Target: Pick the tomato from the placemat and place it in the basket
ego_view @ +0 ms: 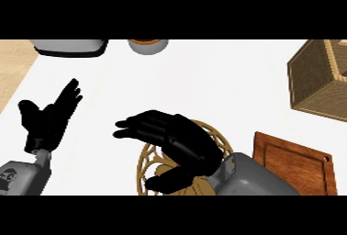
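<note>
My right hand (177,142) hangs over a round gold wire placemat (144,170) at the lower middle of the head view. Its fingers (132,127) point left, bent but relaxed, and the thumb (166,180) is spread well apart from them. No tomato shows anywhere; the hand covers most of the placemat, and nothing shows in the gap between thumb and fingers. The woven basket (317,82) stands at the right edge, far from the hand. My left hand (49,120) rests open at the left, fingers up.
A brown wooden board (293,160) lies right of the placemat, beside my right forearm. At the back edge stand a grey appliance (71,47) and a plant pot (148,46). White counter stretches between the placemat and the basket.
</note>
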You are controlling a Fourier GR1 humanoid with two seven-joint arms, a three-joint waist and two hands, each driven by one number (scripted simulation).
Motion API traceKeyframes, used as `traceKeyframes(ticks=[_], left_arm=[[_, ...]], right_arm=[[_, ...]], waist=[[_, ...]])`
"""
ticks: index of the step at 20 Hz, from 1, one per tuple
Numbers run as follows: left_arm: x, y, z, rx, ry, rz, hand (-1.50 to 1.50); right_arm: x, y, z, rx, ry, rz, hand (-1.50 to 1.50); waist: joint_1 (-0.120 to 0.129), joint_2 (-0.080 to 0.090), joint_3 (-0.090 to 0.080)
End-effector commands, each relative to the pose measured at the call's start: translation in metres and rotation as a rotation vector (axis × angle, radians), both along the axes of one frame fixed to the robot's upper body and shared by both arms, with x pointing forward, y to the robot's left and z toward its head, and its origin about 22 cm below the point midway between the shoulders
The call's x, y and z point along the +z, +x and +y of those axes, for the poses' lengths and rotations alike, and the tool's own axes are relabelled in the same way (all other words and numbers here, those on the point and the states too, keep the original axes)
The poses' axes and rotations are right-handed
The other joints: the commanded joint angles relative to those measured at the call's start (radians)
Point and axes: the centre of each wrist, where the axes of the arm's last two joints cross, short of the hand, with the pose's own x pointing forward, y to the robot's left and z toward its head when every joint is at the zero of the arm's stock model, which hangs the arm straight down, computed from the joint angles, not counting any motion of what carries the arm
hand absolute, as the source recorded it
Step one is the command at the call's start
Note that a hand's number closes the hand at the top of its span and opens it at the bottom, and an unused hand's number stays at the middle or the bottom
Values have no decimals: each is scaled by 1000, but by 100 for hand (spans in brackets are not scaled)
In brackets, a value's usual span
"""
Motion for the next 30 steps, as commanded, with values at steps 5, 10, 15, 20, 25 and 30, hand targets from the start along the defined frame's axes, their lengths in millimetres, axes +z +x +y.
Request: traceKeyframes(ticks=[5,10,15,20,25,30], left_arm=[[0,4,10,33,-5,22,0],[-10,-4,28,58,-4,47,0],[-1,12,21,55,-21,27,0],[3,6,21,69,-14,26,0],[0,1,26,79,-12,11,0],[4,-7,48,61,-11,8,0]], right_arm=[[41,-27,87,-208,-350,-15,-150],[81,-7,97,-492,-651,-211,-150],[147,-13,113,-599,-775,-154,-150],[163,-5,105,-459,-946,13,-150],[187,3,78,-424,-945,68,-150],[176,-18,53,-384,-813,163,-150]], waist=[[-32,-16,-2],[-54,-29,-4],[-56,-7,1],[-55,-13,3],[-69,-13,4],[-60,-9,4]])
